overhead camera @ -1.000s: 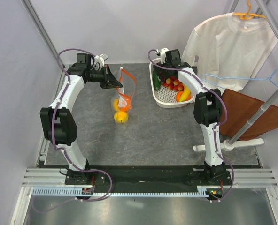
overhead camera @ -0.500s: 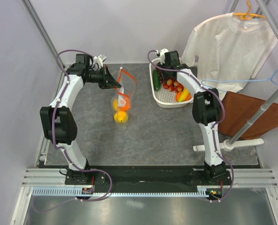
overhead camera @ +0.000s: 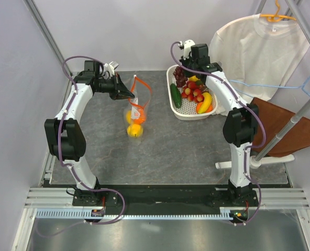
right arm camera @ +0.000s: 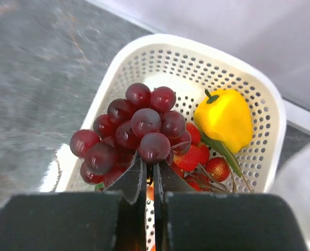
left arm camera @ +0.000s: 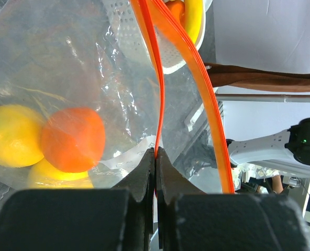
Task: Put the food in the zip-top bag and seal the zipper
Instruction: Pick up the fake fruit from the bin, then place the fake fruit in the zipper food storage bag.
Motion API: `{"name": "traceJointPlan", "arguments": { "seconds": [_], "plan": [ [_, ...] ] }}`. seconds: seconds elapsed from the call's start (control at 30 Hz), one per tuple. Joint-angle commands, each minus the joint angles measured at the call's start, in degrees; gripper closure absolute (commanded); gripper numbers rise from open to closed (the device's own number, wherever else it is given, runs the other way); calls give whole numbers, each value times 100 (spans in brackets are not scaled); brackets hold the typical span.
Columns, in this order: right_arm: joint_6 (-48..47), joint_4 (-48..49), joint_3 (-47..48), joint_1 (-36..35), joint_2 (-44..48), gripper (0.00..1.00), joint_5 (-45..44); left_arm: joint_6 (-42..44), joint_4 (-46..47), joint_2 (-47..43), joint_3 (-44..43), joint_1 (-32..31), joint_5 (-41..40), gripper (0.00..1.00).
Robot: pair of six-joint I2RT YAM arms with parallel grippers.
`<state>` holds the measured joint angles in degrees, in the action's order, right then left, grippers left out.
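My left gripper [overhead camera: 128,94] [left arm camera: 156,151] is shut on one side of the orange-red zipper [left arm camera: 157,78] and holds the mouth of the clear zip-top bag [overhead camera: 138,107] [left arm camera: 66,63] up and open. Inside the bag lie an orange fruit [left arm camera: 71,138] and yellow fruits [left arm camera: 11,136] [overhead camera: 134,129]. My right gripper [overhead camera: 183,72] [right arm camera: 150,170] is shut on the dark red grape bunch [right arm camera: 134,125] [overhead camera: 179,77], which hangs above the white basket [right arm camera: 181,42] [overhead camera: 189,116]. A yellow pepper [right arm camera: 225,117] and strawberries [right arm camera: 189,157] stay in the basket.
The basket also holds a green cucumber [overhead camera: 175,95] and a banana [overhead camera: 205,102]. A white T-shirt [overhead camera: 254,47] hangs at the back right. A brown cloth [overhead camera: 280,125] and a pole stand's foot [overhead camera: 254,159] lie on the right.
My right gripper has shut on the grape bunch in the basket and lifted it up and back. The left gripper and the bag have stayed in place.
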<state>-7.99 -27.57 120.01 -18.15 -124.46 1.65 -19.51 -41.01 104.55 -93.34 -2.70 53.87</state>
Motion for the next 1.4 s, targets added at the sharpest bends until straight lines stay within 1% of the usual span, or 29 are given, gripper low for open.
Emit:
{"name": "traceJointPlan", "arguments": {
  "seconds": [0.0,0.07,0.37,0.6,0.77,1.0,1.17,1.37],
  "plan": [
    [297,94,-91,-13,835,100,660,175,-29,-5,70,33,-17,98],
    [385,103,-135,-13,1089,100,1036,175,-29,-14,70,33,-8,98],
    [1088,243,-275,-74,1995,100,1944,202,-29,30,62,33,10,98],
    [1335,446,-337,-434,2435,100,2164,210,-29,83,53,33,19,98],
    [1125,428,-364,-812,2690,100,2173,228,-29,118,44,33,19,98],
    [1019,455,-293,-1498,2708,100,2120,254,-29,74,79,24,36,98],
    [1036,910,-916,-1805,2629,100,2024,272,-38,4,114,24,54,98],
    [1089,1192,-1410,-1920,2287,100,2041,298,-38,-119,184,24,212,98]
  ]
}}
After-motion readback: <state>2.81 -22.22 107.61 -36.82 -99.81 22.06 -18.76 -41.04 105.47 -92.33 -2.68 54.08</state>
